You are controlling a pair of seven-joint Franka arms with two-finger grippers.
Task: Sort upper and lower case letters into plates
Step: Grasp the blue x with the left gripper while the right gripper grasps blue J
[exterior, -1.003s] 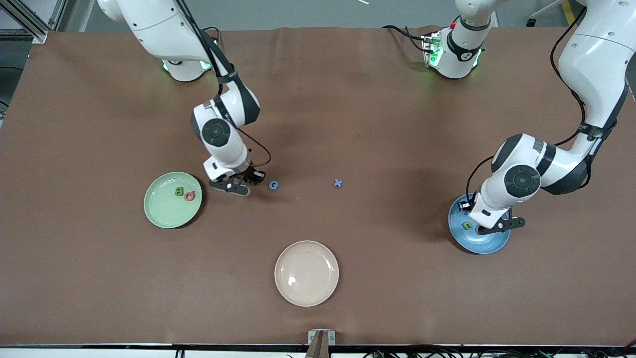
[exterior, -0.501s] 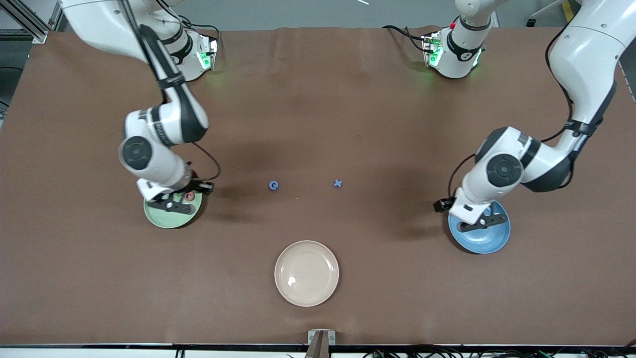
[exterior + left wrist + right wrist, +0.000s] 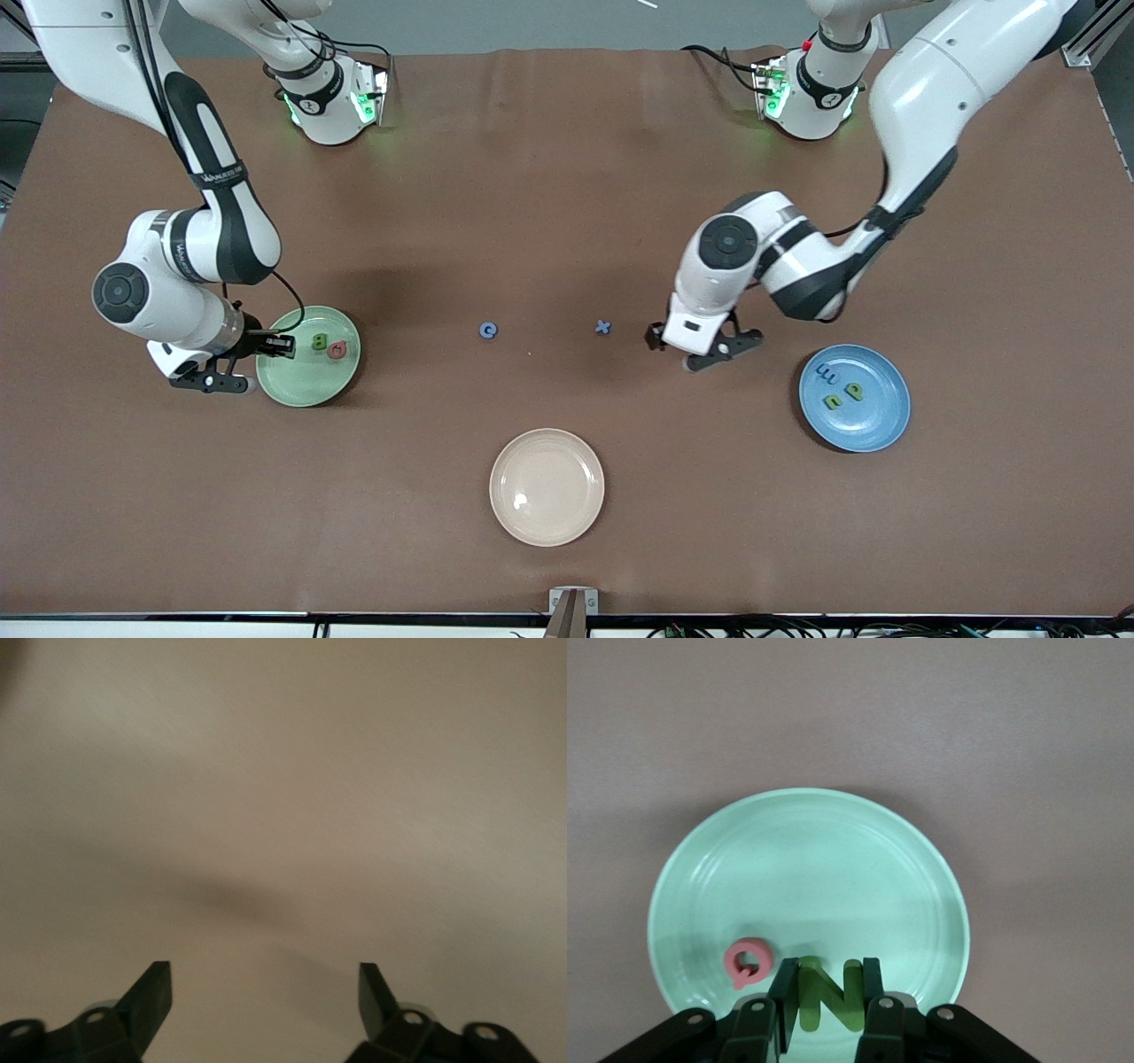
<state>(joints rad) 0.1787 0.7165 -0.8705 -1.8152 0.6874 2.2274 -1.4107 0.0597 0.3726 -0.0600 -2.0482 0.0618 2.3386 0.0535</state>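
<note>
The green N (image 3: 828,992) sits pinched between the right gripper's (image 3: 826,997) jaws.

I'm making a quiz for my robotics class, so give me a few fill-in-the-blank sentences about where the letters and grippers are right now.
1. The blue plate holds ___ letters.
2. The right gripper, at the green plate, is shut on a green letter shaped ___.
3. The G and the x on the bare table are both coloured ___.
4. The left gripper, over the table near the x, has its jaws ___.

Missing words: three; N; blue; open.
</note>
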